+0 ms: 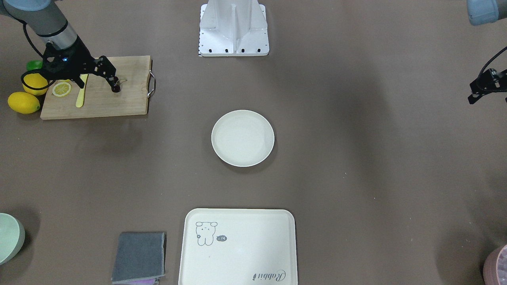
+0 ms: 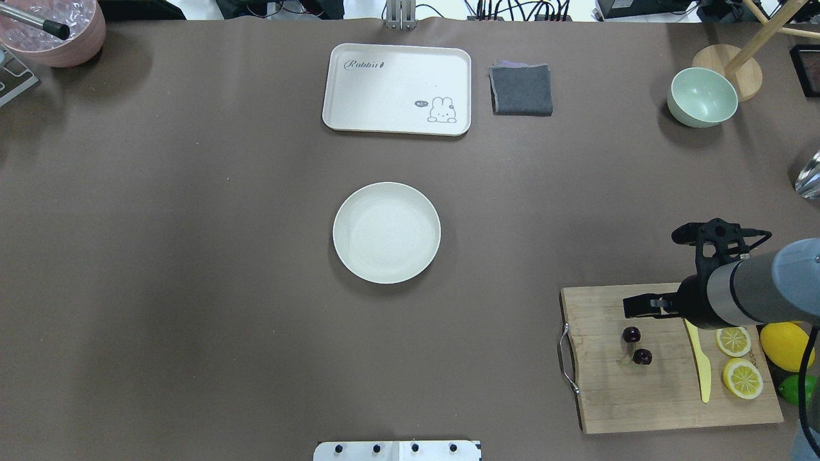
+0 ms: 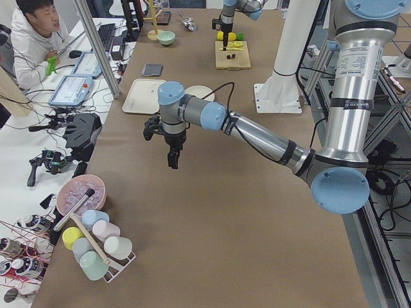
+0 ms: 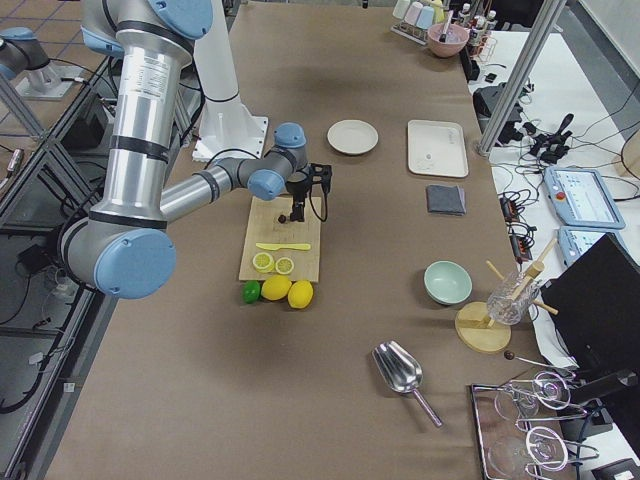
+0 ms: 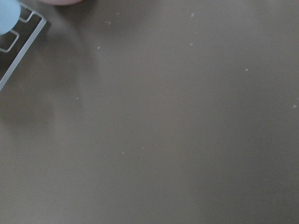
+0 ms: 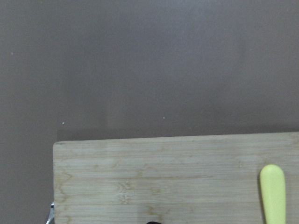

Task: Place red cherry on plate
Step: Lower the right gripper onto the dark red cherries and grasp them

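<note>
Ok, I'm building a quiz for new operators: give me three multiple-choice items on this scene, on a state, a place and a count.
1. The plate is: A empty; B full of fruit; C upside down.
2. The red cherry lies: A on the plate; B on the cutting board; C on the tray.
3. Lemon slices on the board: A one; B two; C four.
Key: A, its surface is bare; B, both cherries rest on the wood; B, two slices lie beside the yellow knife.

cream tray (image 2: 397,83), printed word "Rabbit"
</note>
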You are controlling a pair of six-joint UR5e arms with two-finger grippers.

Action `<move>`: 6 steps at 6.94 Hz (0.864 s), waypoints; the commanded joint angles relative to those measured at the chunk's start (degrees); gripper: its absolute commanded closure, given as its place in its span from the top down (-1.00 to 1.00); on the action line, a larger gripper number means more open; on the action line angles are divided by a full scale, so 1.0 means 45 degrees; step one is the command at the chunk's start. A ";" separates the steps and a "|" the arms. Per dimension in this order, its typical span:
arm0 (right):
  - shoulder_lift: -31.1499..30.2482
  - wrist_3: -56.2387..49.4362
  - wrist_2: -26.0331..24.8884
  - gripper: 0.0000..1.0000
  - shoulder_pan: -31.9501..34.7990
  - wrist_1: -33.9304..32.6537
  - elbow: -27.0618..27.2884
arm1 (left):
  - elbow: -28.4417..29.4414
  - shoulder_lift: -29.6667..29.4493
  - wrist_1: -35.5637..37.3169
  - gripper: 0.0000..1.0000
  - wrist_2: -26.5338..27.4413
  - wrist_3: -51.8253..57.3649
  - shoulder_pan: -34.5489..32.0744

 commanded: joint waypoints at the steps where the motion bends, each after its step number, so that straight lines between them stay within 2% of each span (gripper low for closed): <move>1: 0.0028 0.0859 -0.1049 0.79 -0.1382 0.0016 -0.0243 | 0.0031 0.0107 -0.0210 0.96 -0.0019 0.0006 -0.0050; 2: 0.0047 0.0859 -0.1282 0.65 -0.1521 -0.0003 -0.0400 | 0.0051 0.0126 -0.0210 0.96 -0.0019 0.0025 -0.0030; 3: 0.0164 0.0840 -0.1284 0.62 -0.1580 -0.0004 -0.0653 | 0.0051 0.0127 -0.0210 0.96 -0.0019 0.0026 -0.0030; 6: 0.0613 0.0840 -0.1285 0.12 -0.1581 -0.0062 -0.1046 | 0.0090 0.0126 -0.0210 0.96 -0.0019 -0.0033 -0.0030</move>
